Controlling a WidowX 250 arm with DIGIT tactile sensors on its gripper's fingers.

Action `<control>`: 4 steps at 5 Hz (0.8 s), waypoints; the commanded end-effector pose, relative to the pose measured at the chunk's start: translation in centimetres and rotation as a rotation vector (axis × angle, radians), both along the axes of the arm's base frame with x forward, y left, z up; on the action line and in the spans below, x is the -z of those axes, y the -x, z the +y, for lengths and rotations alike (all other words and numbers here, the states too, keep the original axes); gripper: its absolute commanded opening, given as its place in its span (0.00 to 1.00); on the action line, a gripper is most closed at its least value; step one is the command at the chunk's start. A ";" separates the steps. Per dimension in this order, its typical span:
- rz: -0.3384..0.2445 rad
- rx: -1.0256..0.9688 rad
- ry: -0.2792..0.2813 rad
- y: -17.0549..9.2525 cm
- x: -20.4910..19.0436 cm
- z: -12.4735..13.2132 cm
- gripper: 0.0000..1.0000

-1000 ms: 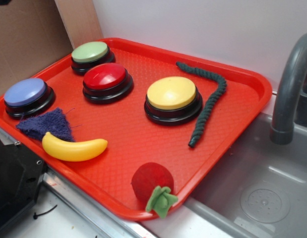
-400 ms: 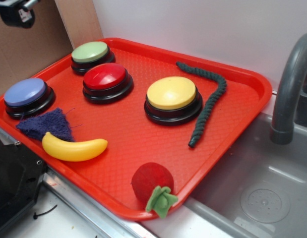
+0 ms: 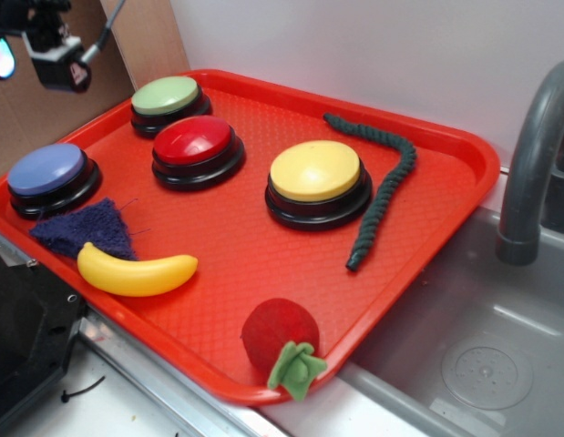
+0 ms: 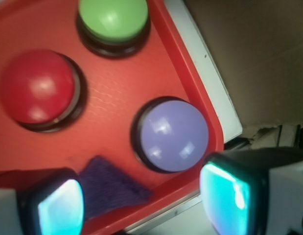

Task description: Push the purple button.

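My gripper (image 4: 139,198) has dropped further into view at 10 o'clock vs a sec ago, fingers spread, empty. Purple button (image 4: 174,135) untouched; I reckon approach underway.

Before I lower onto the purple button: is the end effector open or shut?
Open. In the wrist view the end effector has its two fingers wide apart, nothing between them, with the purple button ahead.

Open air is lying above the purple button (image 4: 174,135); the blue cloth (image 4: 109,188) is close to its base, the red button (image 4: 37,88) sitting near.
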State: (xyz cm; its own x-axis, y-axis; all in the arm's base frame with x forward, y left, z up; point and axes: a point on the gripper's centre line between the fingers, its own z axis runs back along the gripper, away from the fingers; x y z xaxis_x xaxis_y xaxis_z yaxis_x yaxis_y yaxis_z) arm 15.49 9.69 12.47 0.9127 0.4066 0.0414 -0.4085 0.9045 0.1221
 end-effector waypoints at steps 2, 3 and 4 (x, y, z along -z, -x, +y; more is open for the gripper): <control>-0.045 0.047 0.067 3.0 4.9 6.5 1.00; -0.030 0.104 0.034 2.9 5.6 6.5 1.00; -0.017 0.149 0.022 0.6 6.0 4.6 1.00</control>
State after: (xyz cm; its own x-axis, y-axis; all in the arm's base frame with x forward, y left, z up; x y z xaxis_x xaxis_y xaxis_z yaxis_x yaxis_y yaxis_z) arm 14.70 13.85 5.85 0.9580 0.2854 0.0292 -0.2869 0.9544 0.0822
